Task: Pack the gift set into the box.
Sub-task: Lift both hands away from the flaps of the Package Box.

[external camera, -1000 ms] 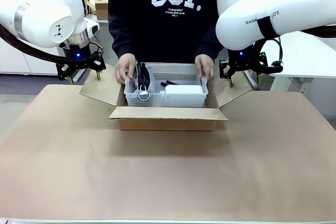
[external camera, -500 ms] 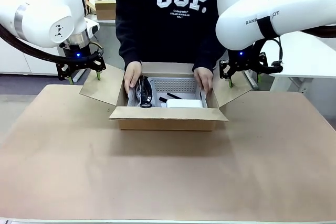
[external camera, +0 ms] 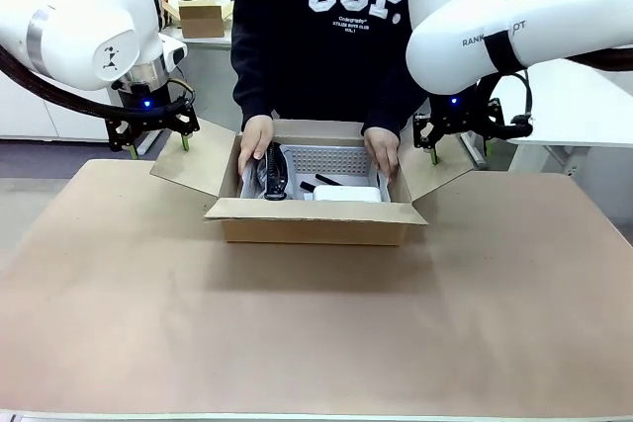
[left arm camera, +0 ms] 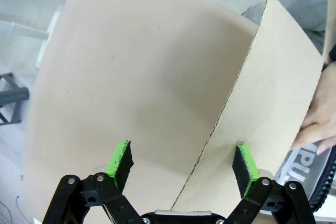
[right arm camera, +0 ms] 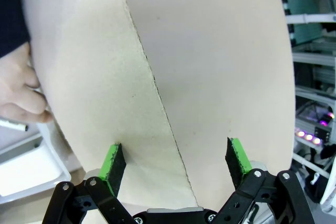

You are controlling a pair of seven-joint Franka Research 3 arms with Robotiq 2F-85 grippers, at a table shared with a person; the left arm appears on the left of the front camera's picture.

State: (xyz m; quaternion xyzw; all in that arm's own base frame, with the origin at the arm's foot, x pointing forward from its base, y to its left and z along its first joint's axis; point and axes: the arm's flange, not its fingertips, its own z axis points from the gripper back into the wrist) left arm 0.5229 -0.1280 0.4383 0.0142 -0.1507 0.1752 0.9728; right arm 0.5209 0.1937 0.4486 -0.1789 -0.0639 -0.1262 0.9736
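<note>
The large plain brown corrugated cardboard carton (external camera: 315, 222) stood at the far middle of the brown-surfaced table (external camera: 316, 343) with its flaps spread. The gift set, a white perforated plastic tray (external camera: 341, 159) carrying black items (external camera: 272, 173) and a flat white oblong piece (external camera: 346, 194), sat low inside the carton. A person's hand (external camera: 255, 141) gripped it at one end and the other hand (external camera: 382, 149) at the opposite end. Whether it rested on the carton floor could not be told.

The left gripper (external camera: 158, 147) hung at the outer edge of the left side flap (external camera: 188, 170), fingers spread wide and grasping nothing. In the left wrist view one green pad (left arm camera: 245, 162) lay on or just above the flap, the other over bare table. The right gripper (external camera: 459, 152) mirrored it at the right side flap (external camera: 440, 185), fingers apart and empty, with one pad (right arm camera: 113, 162) over the flap.

The step in hand looked like holding the side flaps clear while the person seated the set. Doing it well probably meant steady arms and pressing outward no harder than needed, so the carton would not slide or skew. It also meant waiting for the hands to leave the opening before folding any flap, lest one catch fingers or knock the tall black item.
</note>
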